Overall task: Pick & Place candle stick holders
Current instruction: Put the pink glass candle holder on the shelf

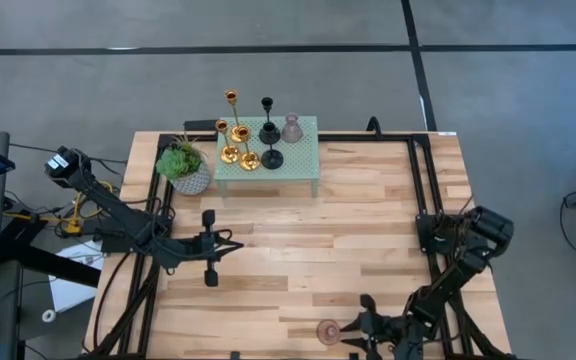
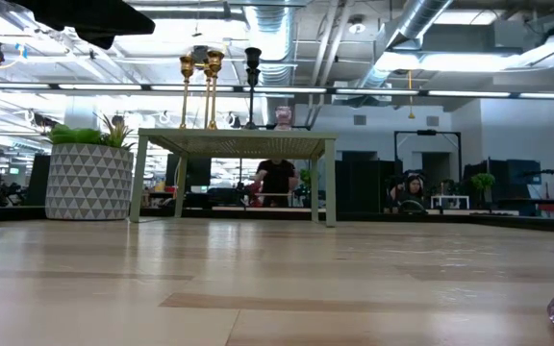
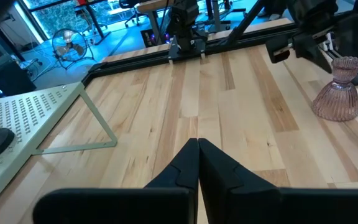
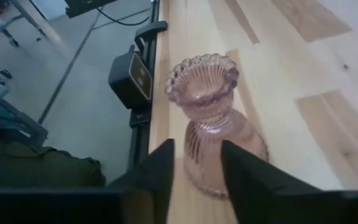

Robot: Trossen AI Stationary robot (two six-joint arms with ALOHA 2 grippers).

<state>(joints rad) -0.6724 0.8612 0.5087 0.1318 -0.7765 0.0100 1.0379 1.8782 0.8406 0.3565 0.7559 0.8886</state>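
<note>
A squat pink translucent holder (image 4: 213, 124) stands upright on its base on the wood table at the near edge; it also shows in the high view (image 1: 328, 332). My right gripper (image 4: 197, 168) is open, with its fingertips close to the holder. Gold holders (image 1: 236, 130), black holders (image 1: 268, 135) and another pink holder (image 1: 291, 128) stand on a small green perforated table (image 1: 303, 165) at the far middle. My left gripper (image 1: 236, 247) is shut and empty, left of the table's middle. My right gripper comes at the pink holder slanting down, from its right side. Its fingers (image 4: 244, 177) are not yet around the holder. I cannot tell whether they touch it. The holder stands upright on the table.
A potted green plant (image 1: 186, 165) stands left of the green table. Black frame rails run along the table's left and right sides (image 1: 423, 190). Bare wood lies between the two arms (image 1: 318, 250). People sit in the room beyond the table (image 2: 275, 181).
</note>
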